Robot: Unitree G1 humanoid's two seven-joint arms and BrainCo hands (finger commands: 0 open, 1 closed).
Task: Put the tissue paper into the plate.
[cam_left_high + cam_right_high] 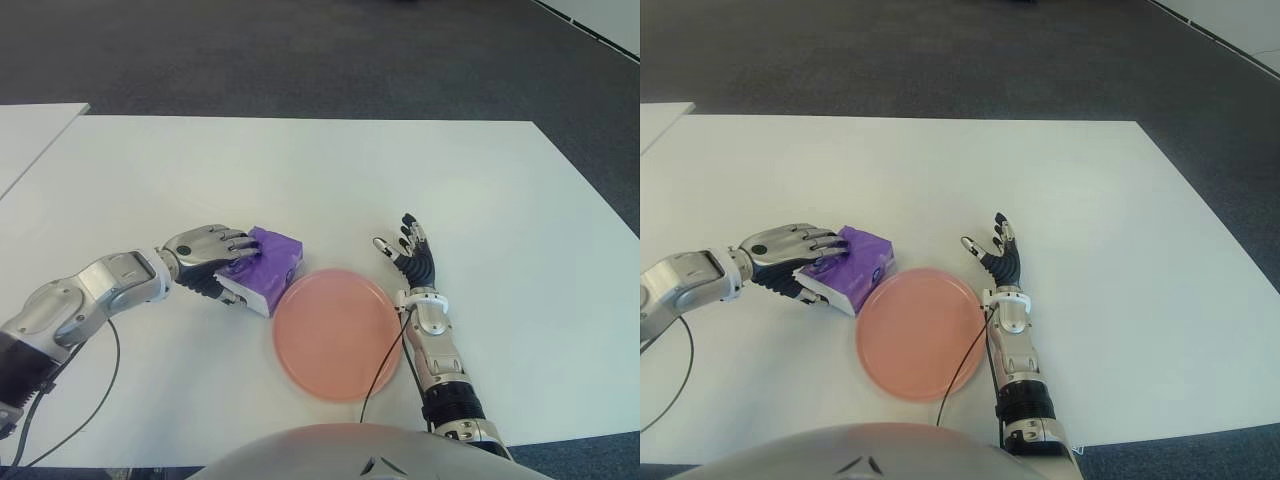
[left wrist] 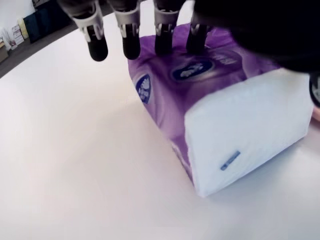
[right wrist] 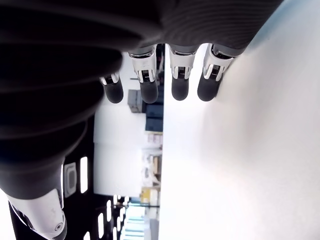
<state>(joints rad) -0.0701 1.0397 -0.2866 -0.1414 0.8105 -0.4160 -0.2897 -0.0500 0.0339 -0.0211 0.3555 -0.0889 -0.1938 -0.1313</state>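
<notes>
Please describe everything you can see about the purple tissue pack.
The tissue pack is a soft block in glossy purple plastic wrap with oval logos on its top; one end shows white with a small label. It lies flat on the white table, just left of the pink plate, its corner at the rim, not inside it. The left hand is laid over it, fingers across the top.

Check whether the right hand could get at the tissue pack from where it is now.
Probably not directly: the right hand is across the plate from the tissue pack, and the left hand already covers it.
</notes>
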